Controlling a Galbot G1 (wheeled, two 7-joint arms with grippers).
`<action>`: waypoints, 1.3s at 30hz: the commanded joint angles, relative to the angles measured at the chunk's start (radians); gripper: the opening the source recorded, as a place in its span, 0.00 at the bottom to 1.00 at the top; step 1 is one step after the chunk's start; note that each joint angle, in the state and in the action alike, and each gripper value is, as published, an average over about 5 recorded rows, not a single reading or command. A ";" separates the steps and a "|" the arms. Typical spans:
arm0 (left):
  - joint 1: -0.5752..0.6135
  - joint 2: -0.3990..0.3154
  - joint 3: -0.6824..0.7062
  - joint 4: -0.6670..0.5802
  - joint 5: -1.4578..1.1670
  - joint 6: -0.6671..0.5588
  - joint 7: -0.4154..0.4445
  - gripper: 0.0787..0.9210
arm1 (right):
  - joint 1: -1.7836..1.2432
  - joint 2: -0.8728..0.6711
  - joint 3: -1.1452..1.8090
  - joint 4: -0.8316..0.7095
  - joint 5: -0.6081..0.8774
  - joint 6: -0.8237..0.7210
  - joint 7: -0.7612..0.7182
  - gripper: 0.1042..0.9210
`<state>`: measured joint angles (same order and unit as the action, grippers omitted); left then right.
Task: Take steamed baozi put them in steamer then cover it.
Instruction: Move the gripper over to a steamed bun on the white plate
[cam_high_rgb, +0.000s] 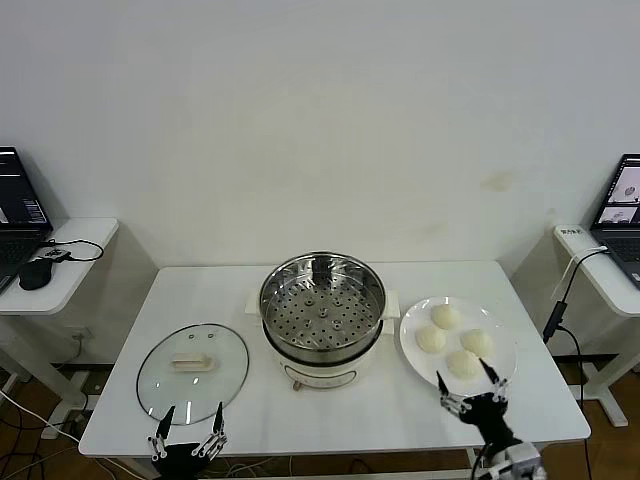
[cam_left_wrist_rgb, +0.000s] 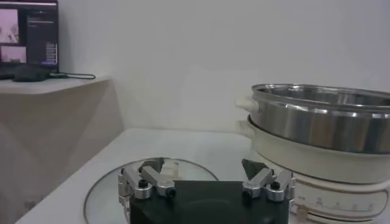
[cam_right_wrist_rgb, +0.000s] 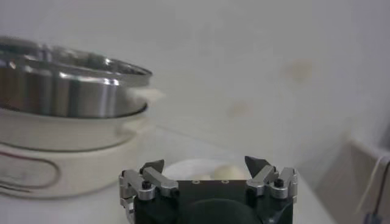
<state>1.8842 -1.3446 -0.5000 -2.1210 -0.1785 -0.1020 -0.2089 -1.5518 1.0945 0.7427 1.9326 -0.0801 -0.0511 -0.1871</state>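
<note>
Several cream-white steamed baozi (cam_high_rgb: 431, 339) lie on a flat white plate (cam_high_rgb: 410, 345) at the table's right. The steel steamer (cam_high_rgb: 300, 352) stands uncovered in the middle, its perforated tray bare. The glass cover (cam_high_rgb: 160, 385) lies flat on the left, bar handle (cam_high_rgb: 192, 362) up. My left gripper (cam_high_rgb: 192, 408) hovers open over the cover's near edge, holding nothing. My right gripper (cam_high_rgb: 462, 371) is open just before the plate's near rim, by the closest bun. In the left wrist view the left gripper (cam_left_wrist_rgb: 201, 164) faces the cover (cam_left_wrist_rgb: 109, 195) and steamer (cam_left_wrist_rgb: 323, 125). In the right wrist view the right gripper (cam_right_wrist_rgb: 205, 163) frames a baozi (cam_right_wrist_rgb: 225, 173).
The white table (cam_high_rgb: 330, 410) backs onto a plain wall. A side table (cam_high_rgb: 70, 270) on the left carries a laptop (cam_high_rgb: 18, 215), a mouse (cam_high_rgb: 35, 275) and a cable. Another laptop (cam_high_rgb: 622, 210) sits on a stand at the right, with cables hanging beside it.
</note>
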 joint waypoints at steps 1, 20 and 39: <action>-0.028 0.002 -0.006 0.026 0.031 0.025 0.005 0.88 | 0.150 -0.261 0.075 -0.090 -0.189 -0.075 -0.188 0.88; -0.064 -0.002 -0.023 0.045 0.039 0.040 -0.012 0.88 | 1.246 -0.564 -0.990 -0.665 -0.264 0.033 -0.738 0.88; -0.075 0.004 -0.041 0.042 0.032 0.045 -0.013 0.88 | 1.487 -0.274 -1.335 -1.010 -0.272 0.098 -0.783 0.88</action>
<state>1.8080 -1.3408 -0.5387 -2.0777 -0.1479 -0.0575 -0.2219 -0.1992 0.7443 -0.4341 1.0635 -0.3449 0.0278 -0.9212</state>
